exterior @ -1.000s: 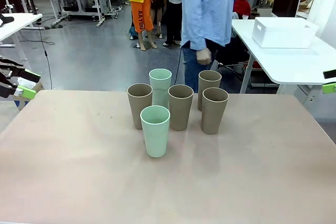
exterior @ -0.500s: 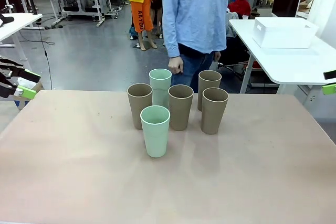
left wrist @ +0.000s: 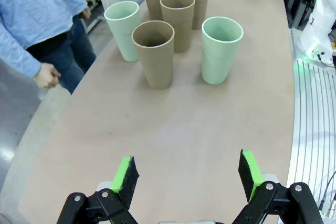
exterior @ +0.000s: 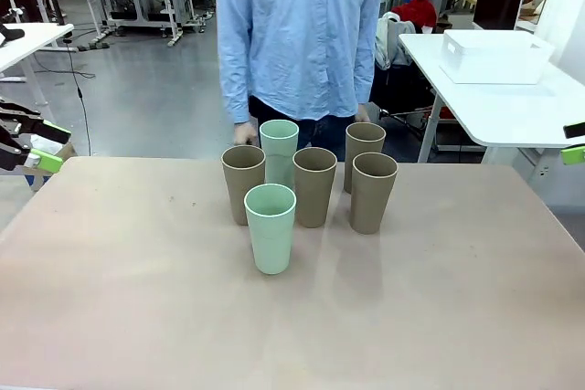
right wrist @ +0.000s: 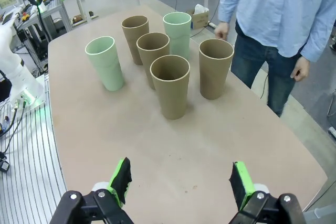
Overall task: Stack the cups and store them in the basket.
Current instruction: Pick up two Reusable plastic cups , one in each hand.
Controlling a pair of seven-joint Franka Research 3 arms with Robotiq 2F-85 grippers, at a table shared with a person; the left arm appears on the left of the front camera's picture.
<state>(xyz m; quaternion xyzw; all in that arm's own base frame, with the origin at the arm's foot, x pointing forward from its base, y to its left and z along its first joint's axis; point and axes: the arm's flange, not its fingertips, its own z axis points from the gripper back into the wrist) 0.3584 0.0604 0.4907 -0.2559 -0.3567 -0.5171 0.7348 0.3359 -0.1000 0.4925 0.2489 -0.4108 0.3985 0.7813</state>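
Several cups stand upright in a cluster at the table's far middle. Two are mint green, one in front [exterior: 271, 228] and one at the back [exterior: 279, 148]; the others are tan-brown, such as the middle cup [exterior: 314, 186] and the right cup [exterior: 373, 192]. The white basket [exterior: 494, 57] sits on another table at the far right. My left gripper [exterior: 47, 146] hangs open off the table's left edge, and my right gripper [exterior: 574, 141] off the right edge. The left gripper [left wrist: 189, 174] and the right gripper [right wrist: 181, 179] hold nothing, well short of a mint cup [left wrist: 221, 50] and a brown cup [right wrist: 170, 86].
A person in a light blue shirt [exterior: 302, 34] stands at the table's far edge right behind the cups, hands down at the sides. The near half of the table [exterior: 292, 326] is bare. Other tables stand in the background.
The person has walked from the right to stand centred behind the cups. Neither arm nor any cup has moved.
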